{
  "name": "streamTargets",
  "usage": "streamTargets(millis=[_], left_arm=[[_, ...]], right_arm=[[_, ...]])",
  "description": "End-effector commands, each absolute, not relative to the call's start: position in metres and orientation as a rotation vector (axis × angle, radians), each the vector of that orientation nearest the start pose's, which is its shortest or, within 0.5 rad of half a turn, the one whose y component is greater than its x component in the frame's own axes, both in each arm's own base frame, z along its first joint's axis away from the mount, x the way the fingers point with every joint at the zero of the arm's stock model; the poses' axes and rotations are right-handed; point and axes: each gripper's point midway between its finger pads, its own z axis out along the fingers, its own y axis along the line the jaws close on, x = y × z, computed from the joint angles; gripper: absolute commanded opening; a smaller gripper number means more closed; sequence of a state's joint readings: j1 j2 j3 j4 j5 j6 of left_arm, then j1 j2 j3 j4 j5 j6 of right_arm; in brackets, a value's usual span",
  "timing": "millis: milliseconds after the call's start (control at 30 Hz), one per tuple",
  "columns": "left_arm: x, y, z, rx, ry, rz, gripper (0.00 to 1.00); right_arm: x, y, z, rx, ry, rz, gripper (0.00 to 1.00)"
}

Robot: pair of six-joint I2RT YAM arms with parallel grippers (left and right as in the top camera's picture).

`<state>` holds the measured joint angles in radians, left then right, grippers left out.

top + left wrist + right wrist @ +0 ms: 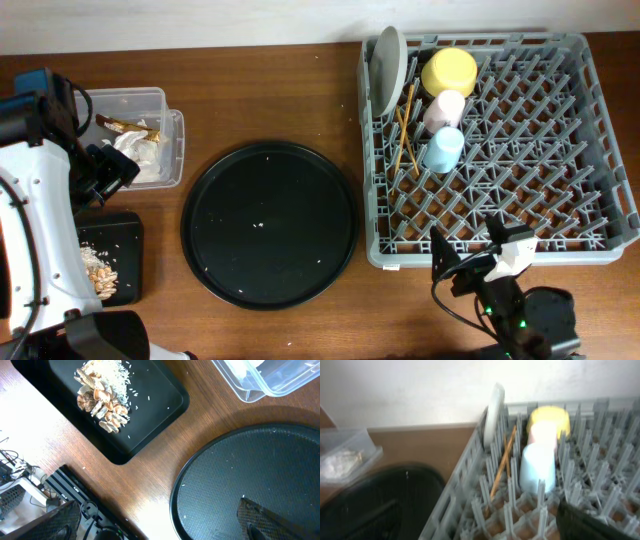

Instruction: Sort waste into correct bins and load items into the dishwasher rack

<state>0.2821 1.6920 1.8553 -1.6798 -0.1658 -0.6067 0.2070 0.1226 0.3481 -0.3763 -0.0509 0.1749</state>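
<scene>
The grey dishwasher rack (600, 150) holds an upright pale plate (388, 68), a yellow bowl (449, 72), a pink cup (445, 108), a light blue cup (443, 148) and wooden chopsticks (406, 130). Crumpled foil wrapper (130, 128) lies in the clear box (170, 140). Food scraps (102, 400) are heaped in the shallow black tray (150, 420). My left gripper (112, 178) hangs open and empty between the two bins. My right gripper (469, 243) stands open and empty at the rack's front edge, facing the cups (537, 467).
A large round black tray (268, 222), dotted with a few crumbs, lies between the bins and the rack. Bare wooden table runs along the front. Cables and equipment sit off the table's left edge in the left wrist view.
</scene>
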Motion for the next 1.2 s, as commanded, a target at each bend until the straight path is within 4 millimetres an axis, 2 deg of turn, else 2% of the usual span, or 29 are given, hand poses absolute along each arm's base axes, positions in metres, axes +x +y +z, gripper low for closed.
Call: streamTargets(millis=[0, 167, 433, 567, 633, 767, 933, 1167], left_arm=[[0.276, 0.112, 0.239, -1.314, 2.726, 0.24, 0.99], [0.276, 0.112, 0.239, -1.314, 2.726, 0.24, 0.99], [0.276, 0.112, 0.238, -1.314, 2.726, 0.24, 0.99], [0.276, 0.112, 0.238, -1.314, 2.726, 0.24, 0.99], [0.276, 0.112, 0.239, -1.314, 2.726, 0.24, 1.0], [0.276, 0.112, 0.239, -1.314, 2.726, 0.24, 0.99], [0.276, 0.112, 0.238, -1.314, 2.726, 0.241, 0.99], [0.276, 0.112, 0.238, -1.314, 2.726, 0.24, 0.99]], right_arm=[[0.223, 0.054, 0.212, -0.068, 1.664, 0.319, 0.98], [0.232, 0.048, 0.202, -0.043, 1.591, 0.302, 0.98], [0.242, 0.032, 0.176, 0.017, 1.613, 0.242, 0.98], [0.245, 0.026, 0.174, 0.032, 1.578, 0.226, 0.98], [0.246, 0.02, 0.173, 0.051, 1.582, 0.206, 0.98], [0.246, 0.004, 0.156, 0.057, 1.646, 0.103, 0.98], [0.246, -0.011, 0.156, 0.044, 1.648, -0.023, 0.98], [0.246, -0.01, 0.156, 0.041, 1.647, -0.013, 0.98]])
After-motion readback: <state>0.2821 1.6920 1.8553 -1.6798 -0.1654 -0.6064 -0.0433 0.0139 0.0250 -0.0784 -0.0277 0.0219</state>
